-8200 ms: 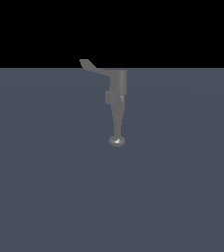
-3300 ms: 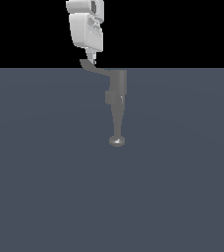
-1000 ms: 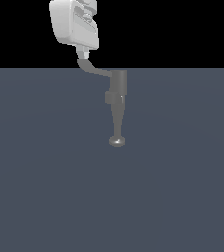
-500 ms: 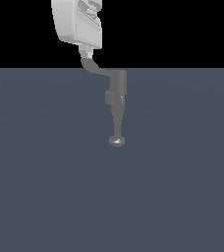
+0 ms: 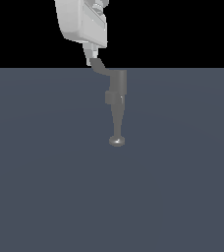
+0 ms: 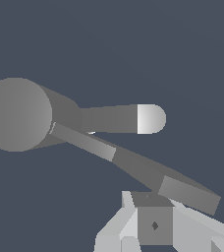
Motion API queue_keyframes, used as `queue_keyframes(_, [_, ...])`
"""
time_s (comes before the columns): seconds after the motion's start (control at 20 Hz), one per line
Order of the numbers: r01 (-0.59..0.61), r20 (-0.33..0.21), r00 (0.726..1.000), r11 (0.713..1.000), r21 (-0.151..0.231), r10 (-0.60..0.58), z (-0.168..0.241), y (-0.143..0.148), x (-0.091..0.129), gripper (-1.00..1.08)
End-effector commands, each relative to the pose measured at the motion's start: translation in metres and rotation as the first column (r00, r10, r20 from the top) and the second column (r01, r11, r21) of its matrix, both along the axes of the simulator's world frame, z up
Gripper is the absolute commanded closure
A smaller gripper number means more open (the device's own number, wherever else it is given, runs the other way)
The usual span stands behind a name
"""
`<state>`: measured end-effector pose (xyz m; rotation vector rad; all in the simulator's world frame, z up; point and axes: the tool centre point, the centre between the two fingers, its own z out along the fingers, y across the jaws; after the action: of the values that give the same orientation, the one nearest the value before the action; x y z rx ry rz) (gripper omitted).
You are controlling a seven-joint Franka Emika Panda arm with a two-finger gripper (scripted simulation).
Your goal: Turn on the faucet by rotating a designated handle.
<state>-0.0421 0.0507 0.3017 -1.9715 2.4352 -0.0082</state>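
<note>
1. Hanging above the faucet [image 5: 117, 98], my gripper [image 5: 92, 55] is pointing downward at the handle [image 5: 100, 67].
2. Jutting up-left from the body, the handle's tip is touching my fingers [image 6: 153, 224]; whether they are gripping, I cannot tell.

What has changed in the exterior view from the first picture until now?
The gripper came down from above to the handle tip and pushed it; the handle swung toward the exterior view's right and now looks shorter and steeper. The faucet body, stem and knob stayed in place.
</note>
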Motion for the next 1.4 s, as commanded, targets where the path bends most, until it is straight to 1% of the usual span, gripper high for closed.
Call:
queue_keyframes(0.0, [0.006,-0.009,1.000,1.000,-0.001,-0.006,-0.003,-0.008,-0.010,1.08])
queue_keyframes(0.1, [0.006,-0.009,1.000,1.000,-0.001,-0.006,-0.003,-0.012,-0.015,1.08])
queue_keyframes(0.2, [0.000,-0.003,1.000,1.000,0.000,0.000,-0.001,-0.007,-0.011,1.08])
queue_keyframes(0.9, [0.005,-0.010,1.000,1.000,-0.001,-0.005,-0.003,-0.096,-0.031,1.08])
queue_keyframes(0.95, [0.005,-0.010,1.000,1.000,-0.001,-0.005,-0.003,-0.096,-0.031,1.08])
queue_keyframes(1.0, [-0.028,-0.003,1.000,1.000,0.000,0.028,-0.001,-0.072,-0.027,1.08])
queue_keyframes(1.35, [-0.019,-0.005,1.000,1.000,0.000,0.019,-0.001,-0.098,-0.014,1.08])
